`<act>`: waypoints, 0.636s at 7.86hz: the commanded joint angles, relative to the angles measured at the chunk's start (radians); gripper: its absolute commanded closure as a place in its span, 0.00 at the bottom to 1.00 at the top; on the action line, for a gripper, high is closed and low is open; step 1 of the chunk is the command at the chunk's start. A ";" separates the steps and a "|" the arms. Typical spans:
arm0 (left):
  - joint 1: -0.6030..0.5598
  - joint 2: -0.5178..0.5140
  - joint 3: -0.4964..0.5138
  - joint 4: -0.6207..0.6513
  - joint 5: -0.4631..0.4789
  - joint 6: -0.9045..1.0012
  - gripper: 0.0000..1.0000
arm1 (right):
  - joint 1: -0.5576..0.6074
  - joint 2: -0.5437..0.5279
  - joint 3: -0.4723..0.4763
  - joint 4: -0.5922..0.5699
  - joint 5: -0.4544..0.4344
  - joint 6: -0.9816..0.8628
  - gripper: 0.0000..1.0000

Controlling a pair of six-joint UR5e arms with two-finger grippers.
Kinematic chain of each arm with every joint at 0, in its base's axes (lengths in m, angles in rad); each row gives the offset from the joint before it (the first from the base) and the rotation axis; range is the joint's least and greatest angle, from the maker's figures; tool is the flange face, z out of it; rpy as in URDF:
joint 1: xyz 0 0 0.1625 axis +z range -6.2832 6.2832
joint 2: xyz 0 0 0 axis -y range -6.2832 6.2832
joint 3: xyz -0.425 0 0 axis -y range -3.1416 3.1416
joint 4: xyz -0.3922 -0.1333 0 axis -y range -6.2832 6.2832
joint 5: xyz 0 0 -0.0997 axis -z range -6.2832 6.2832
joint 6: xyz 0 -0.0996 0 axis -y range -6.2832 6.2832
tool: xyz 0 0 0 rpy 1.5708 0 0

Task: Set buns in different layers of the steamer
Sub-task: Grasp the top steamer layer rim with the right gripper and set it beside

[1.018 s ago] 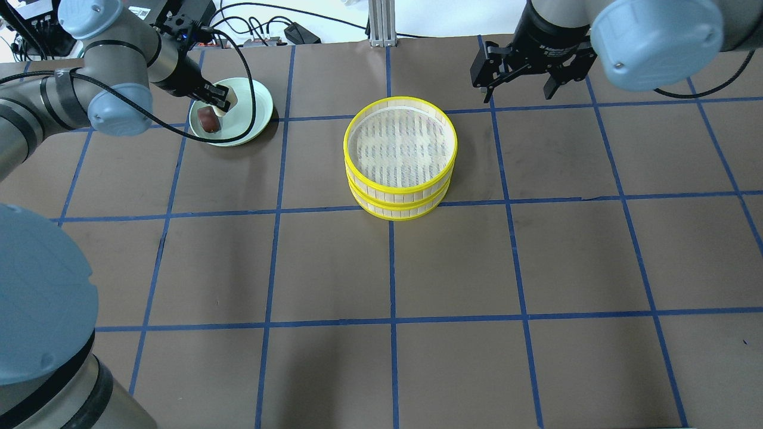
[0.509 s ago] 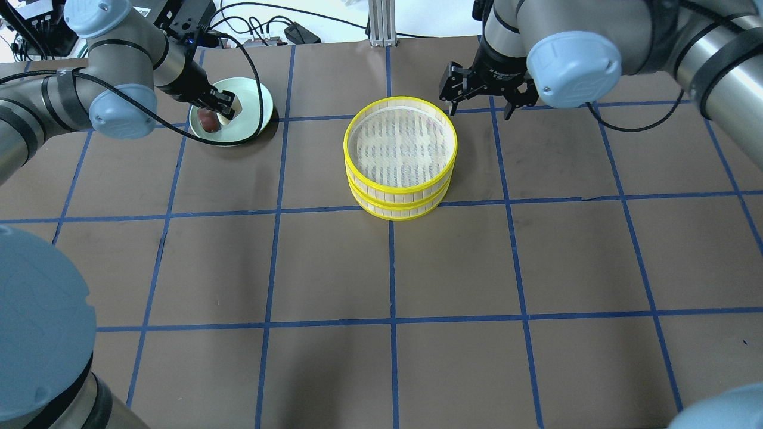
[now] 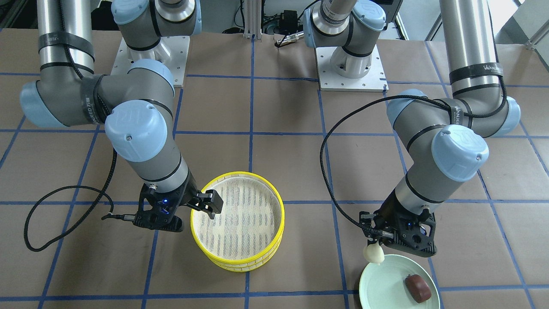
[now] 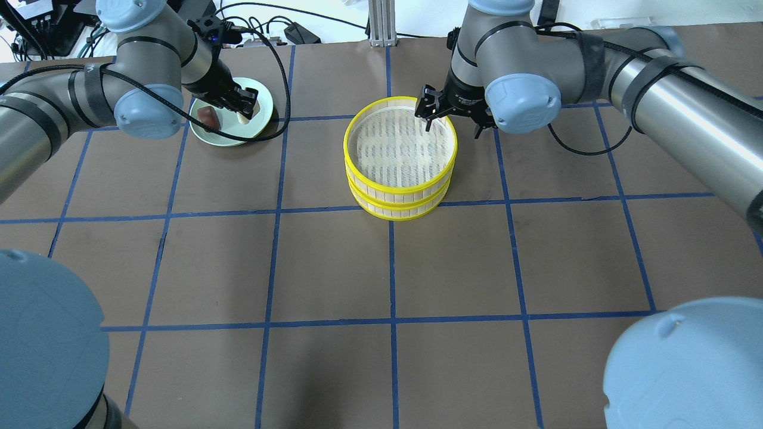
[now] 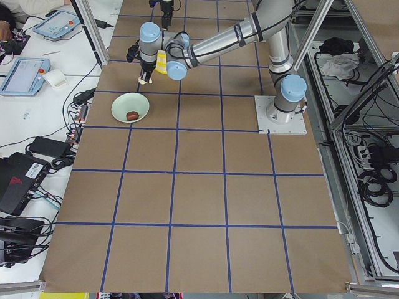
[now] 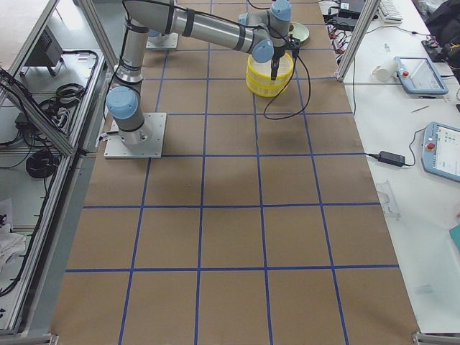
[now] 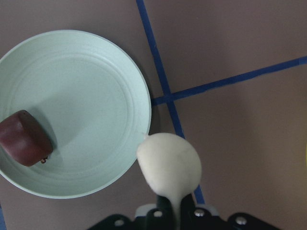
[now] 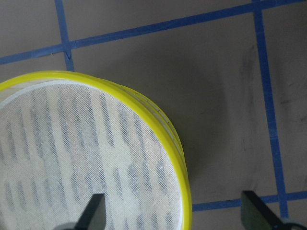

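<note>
Bearing steamer trays: blue-gridded brown paper; tablets apparently beside.

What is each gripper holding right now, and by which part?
The left gripper pinches the cream bun by one end. The right gripper holds nothing; it is open astride the top tray's rim.

2 yellow-rimmed steamer trays sit stacked. The cream-white bun hangs in the left pincer; the reddish-brown bun lies on the green plate.
</note>
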 commanded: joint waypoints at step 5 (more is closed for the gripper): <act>-0.012 -0.006 -0.006 0.003 0.011 -0.024 1.00 | 0.002 0.039 0.033 -0.038 0.002 0.000 0.48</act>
